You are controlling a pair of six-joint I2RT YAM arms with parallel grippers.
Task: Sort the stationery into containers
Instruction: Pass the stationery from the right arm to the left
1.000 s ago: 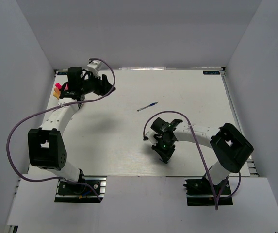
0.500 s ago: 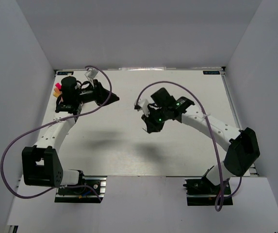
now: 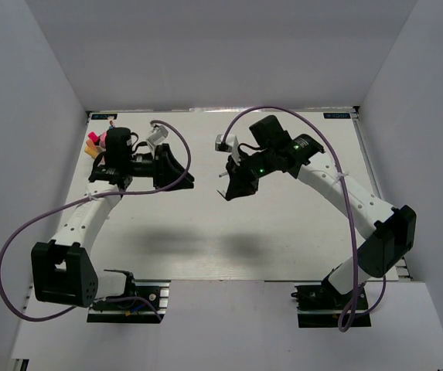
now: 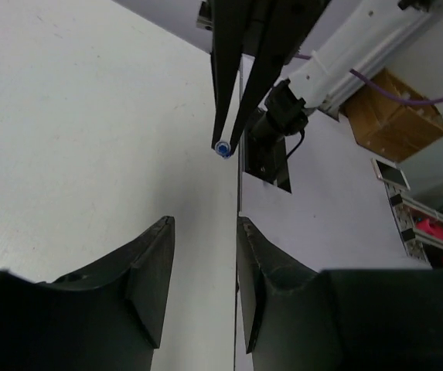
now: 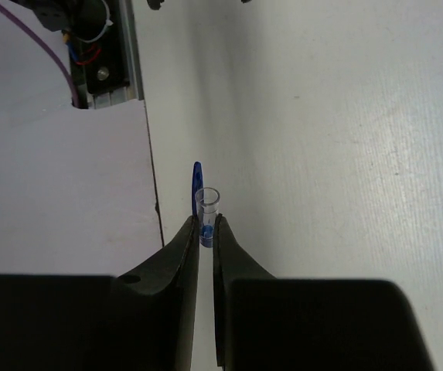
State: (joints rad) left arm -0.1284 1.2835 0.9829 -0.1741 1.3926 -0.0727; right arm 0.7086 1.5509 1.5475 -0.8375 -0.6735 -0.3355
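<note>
My right gripper (image 5: 206,220) is shut on a thin blue pen (image 5: 206,202), seen end-on, its clear tube and blue clip sticking out past the fingertips. In the top view the right gripper (image 3: 230,189) hangs above the table's front middle. My left gripper (image 3: 184,176) faces it from the left, jaws apart and empty. In the left wrist view the left gripper (image 4: 206,224) looks at the right gripper's fingers (image 4: 229,93) with the pen's blue end (image 4: 223,148) between them. Pink and orange stationery (image 3: 92,140) peeks out behind the left arm. The container is mostly hidden there.
The white table (image 3: 298,224) is boxed in by grey walls at the back and on both sides. Purple cables (image 3: 20,224) loop off both arms. The table's near edge and the right arm's base (image 4: 271,158) show in the left wrist view.
The pen lay on the table a second ago; now the right gripper holds it, raised and moved back-left. The left gripper swung right toward it and its jaws narrowed.
</note>
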